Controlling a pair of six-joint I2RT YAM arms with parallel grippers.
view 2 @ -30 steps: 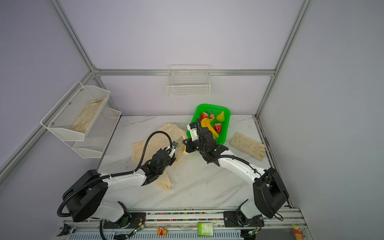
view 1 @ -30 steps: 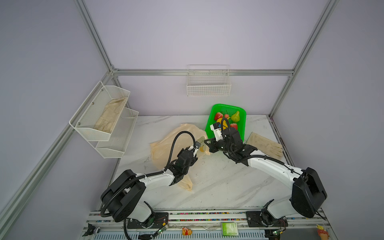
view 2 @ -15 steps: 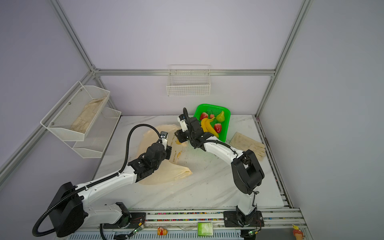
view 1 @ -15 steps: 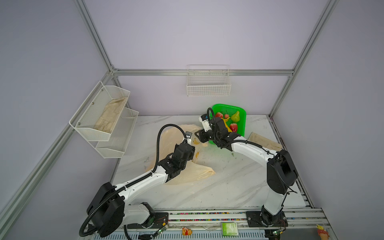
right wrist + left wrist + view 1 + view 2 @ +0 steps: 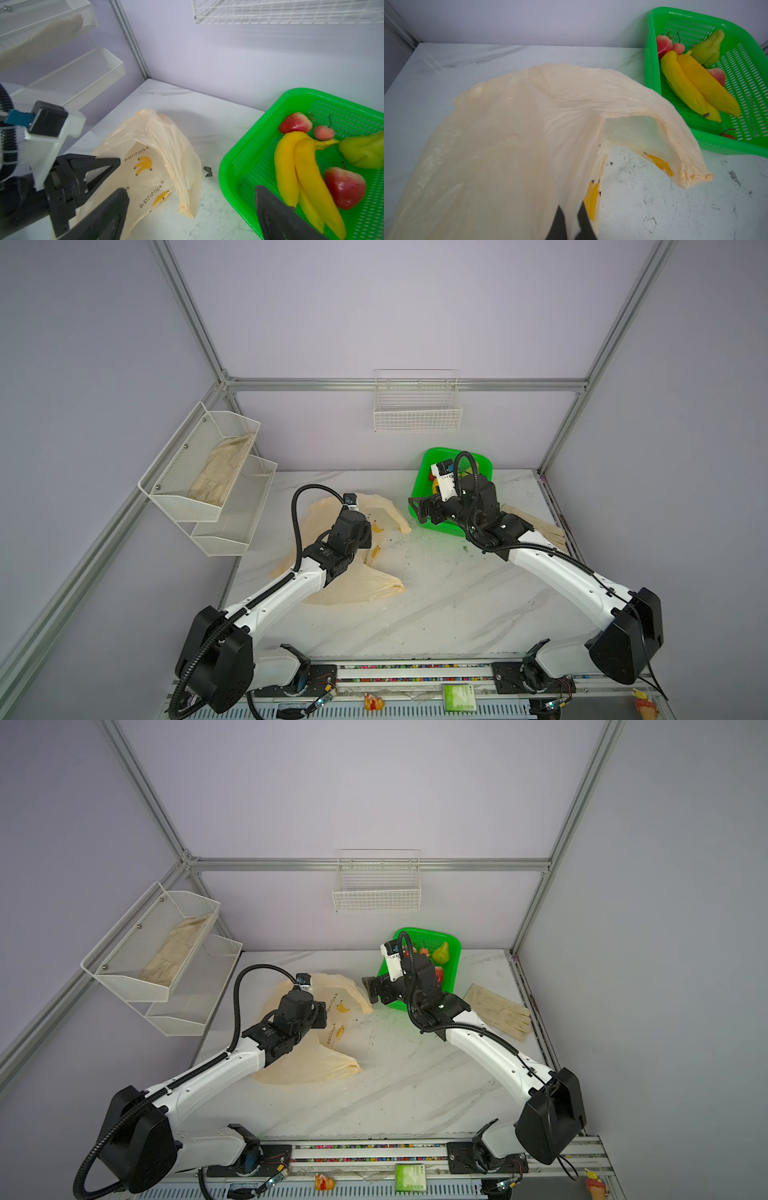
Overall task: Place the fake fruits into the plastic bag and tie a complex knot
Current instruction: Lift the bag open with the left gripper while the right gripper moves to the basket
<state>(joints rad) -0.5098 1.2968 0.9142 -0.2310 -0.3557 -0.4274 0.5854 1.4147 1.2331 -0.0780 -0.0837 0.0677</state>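
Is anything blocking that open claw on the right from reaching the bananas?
Nothing visible sits on the bananas. The open right gripper hangs at the green basket's edge, so only its rim lies between them.

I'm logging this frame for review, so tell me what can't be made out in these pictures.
Banana bunch: in both top views the right arm covers nearly all of it.
Left gripper: mostly under its own wrist in top views; the left wrist view's edge cuts it off, plastic bag pinched between its fingertips.
Small red fruit: mostly behind the green basket wall in the left wrist view; kind unclear.
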